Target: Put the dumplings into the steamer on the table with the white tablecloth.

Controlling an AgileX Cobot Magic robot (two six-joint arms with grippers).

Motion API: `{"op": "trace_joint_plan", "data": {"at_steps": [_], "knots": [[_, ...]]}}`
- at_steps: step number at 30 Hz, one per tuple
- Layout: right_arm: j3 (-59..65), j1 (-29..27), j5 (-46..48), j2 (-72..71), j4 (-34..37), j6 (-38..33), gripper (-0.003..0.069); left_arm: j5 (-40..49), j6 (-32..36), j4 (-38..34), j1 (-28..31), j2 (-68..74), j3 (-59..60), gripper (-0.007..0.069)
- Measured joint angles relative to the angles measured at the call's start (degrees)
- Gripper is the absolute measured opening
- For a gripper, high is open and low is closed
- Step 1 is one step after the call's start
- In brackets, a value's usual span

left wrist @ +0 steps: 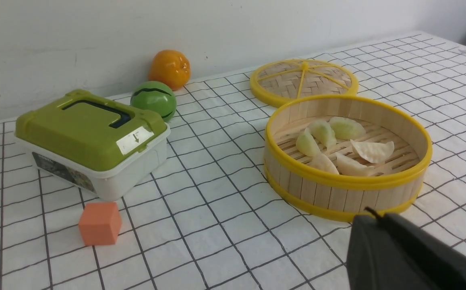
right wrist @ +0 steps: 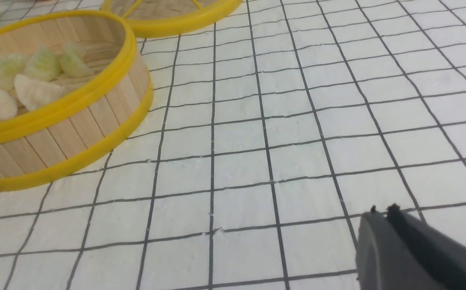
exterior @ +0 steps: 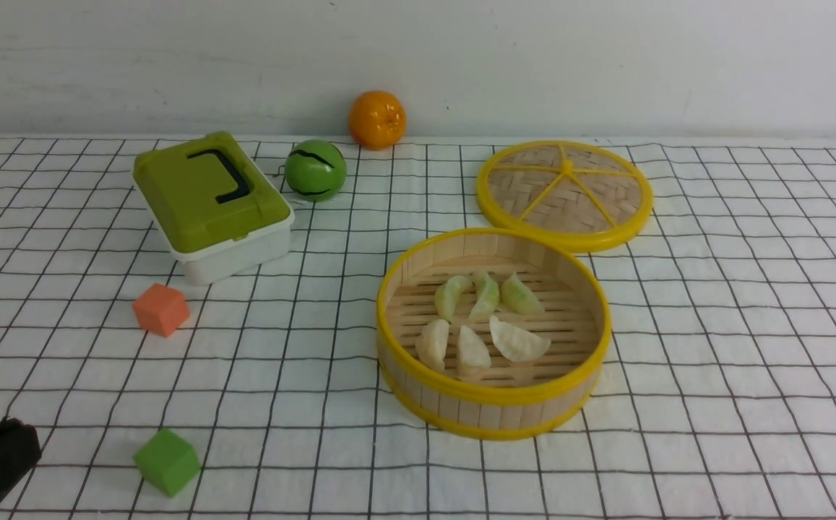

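White tablecloth (exterior: 714, 347) bare right of steamer (exterior: 493, 412), dumplings (exterior: 486, 321) inside

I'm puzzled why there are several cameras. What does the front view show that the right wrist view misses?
Only the front view shows the green-lidded box, orange, orange cube and green cube. Only the right wrist view shows the right pincer, shut and empty. Both show the steamer holding the dumplings, its woven lid and the white tablecloth.
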Motion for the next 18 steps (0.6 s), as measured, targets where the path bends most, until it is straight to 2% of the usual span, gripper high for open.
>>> {"op": "trace_joint_plan", "data": {"at_steps": [18], "knots": [[0.0, 0.0, 0.0, 0.0, 0.1, 0.1, 0.0051, 0.3, 0.0, 0.0, 0.0, 0.0, 0.0, 0.0019]]}}
